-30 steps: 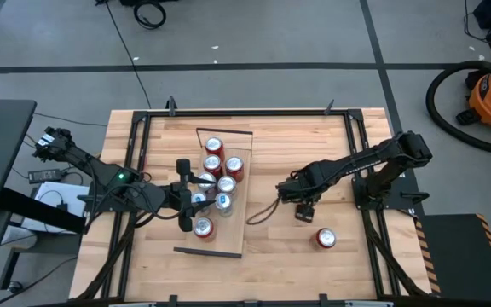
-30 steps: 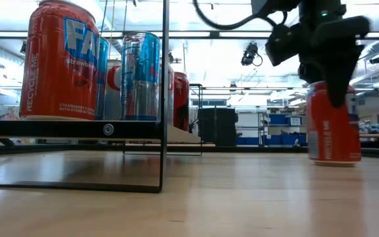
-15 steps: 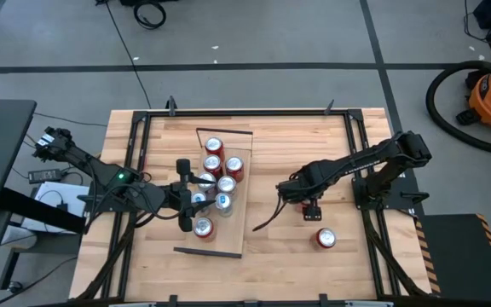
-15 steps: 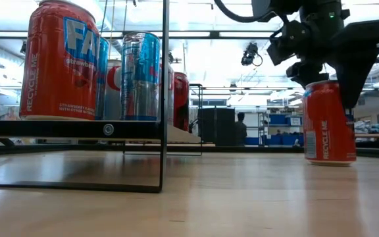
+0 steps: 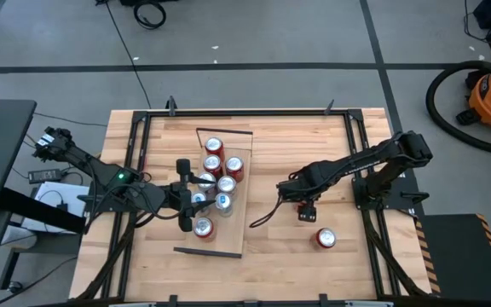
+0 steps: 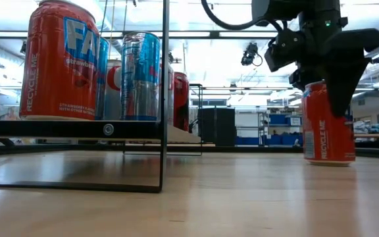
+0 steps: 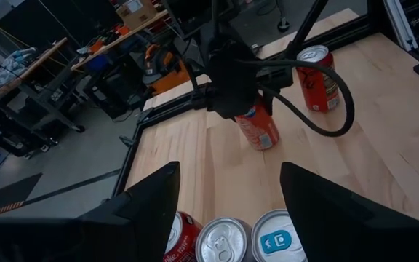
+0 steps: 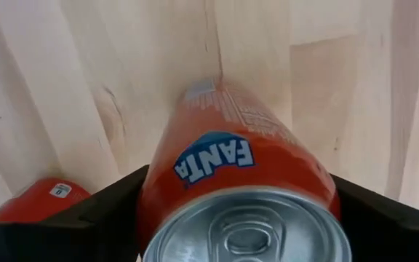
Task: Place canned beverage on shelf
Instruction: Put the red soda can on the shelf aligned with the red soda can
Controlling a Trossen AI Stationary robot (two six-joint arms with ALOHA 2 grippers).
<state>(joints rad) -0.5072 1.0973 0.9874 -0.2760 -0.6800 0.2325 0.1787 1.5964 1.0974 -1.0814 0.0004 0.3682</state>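
A red Fanta can stands upright on its base on the plank tabletop, right of the shelf. My right gripper points down over the can and is open around it; from above the gripper hides the can. The shelf is a light-wood board carrying several red and blue cans, which stand high on it in the low view. My left gripper hovers open at the shelf's left side above those cans, touching nothing. My right gripper is open around the Fanta can's upper side wall, just under the rim, one finger on each side. The fingers come from above and point down. The can stays upright with its base on the tabletop.
A second red can stands on the table near-right of the Fanta one, also seen in the right wrist view. A black frame rims the tabletop. Bare wood lies between the shelf and the right gripper.
My right gripper has rolled about its downward line over the Fanta can, one way and then partly back. The can has kept upright on the table, shifting only slightly. My left arm has kept still.
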